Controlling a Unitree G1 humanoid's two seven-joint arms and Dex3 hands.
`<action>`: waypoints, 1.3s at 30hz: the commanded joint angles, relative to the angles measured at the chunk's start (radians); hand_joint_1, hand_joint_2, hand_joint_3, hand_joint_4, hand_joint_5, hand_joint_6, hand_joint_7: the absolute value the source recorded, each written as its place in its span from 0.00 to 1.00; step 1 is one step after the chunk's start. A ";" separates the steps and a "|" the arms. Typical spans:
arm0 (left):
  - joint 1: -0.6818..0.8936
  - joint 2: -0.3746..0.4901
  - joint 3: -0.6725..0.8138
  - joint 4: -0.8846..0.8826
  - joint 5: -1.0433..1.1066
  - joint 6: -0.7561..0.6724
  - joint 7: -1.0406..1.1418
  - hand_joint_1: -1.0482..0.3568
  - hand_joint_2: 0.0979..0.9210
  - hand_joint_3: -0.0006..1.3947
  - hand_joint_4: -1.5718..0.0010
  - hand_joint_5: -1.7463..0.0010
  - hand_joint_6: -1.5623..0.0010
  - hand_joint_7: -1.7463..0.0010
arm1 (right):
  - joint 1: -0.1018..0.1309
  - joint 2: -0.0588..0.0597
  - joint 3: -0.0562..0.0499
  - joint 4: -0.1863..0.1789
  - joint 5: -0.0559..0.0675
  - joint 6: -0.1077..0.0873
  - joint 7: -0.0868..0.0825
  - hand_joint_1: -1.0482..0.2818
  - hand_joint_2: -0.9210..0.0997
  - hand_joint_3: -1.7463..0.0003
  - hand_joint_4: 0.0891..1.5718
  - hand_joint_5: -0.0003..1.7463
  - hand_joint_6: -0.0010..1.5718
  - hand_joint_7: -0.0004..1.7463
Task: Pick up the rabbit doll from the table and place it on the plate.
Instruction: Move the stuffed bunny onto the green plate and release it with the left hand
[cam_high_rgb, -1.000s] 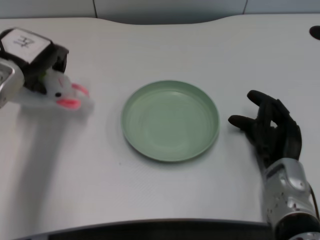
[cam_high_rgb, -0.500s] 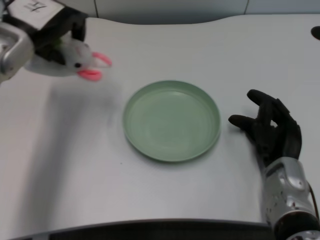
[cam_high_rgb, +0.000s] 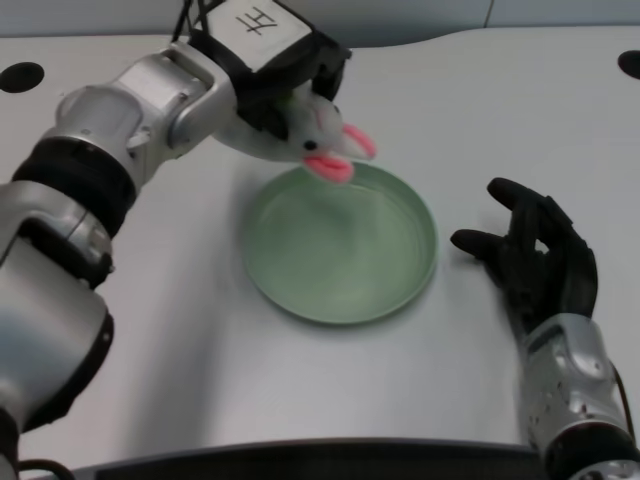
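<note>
Doll (cam_high_rgb: 315, 135) in left hand (cam_high_rgb: 268, 70) | over plate (cam_high_rgb: 290, 290) rim | right hand (cam_high_rgb: 540, 262) beside plate

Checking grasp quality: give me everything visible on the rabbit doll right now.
The rabbit doll is a small white plush with pink ears and dark dots for its face. The left robot hand grips it from above, covering much of the body, with the head and ears poking out toward the right. It hangs in the air over the far rim of the green plate, not touching it.
</note>
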 joint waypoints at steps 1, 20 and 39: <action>-0.029 -0.037 -0.024 0.021 0.017 -0.005 0.028 0.54 0.84 0.00 0.40 0.00 0.43 0.59 | 0.008 0.009 -0.006 0.013 0.008 0.011 -0.005 0.47 0.00 0.71 0.38 0.65 0.38 0.49; 0.022 -0.143 -0.039 0.111 -0.025 0.010 -0.010 0.62 0.89 0.01 0.49 0.00 0.48 0.44 | -0.001 0.002 -0.023 0.039 0.012 0.000 0.016 0.47 0.00 0.72 0.40 0.65 0.38 0.49; 0.025 -0.152 0.095 0.110 -0.238 0.013 -0.441 0.04 1.00 0.01 0.95 0.90 0.92 0.96 | 0.009 0.011 -0.014 -0.003 0.007 0.026 -0.002 0.48 0.00 0.70 0.38 0.64 0.36 0.49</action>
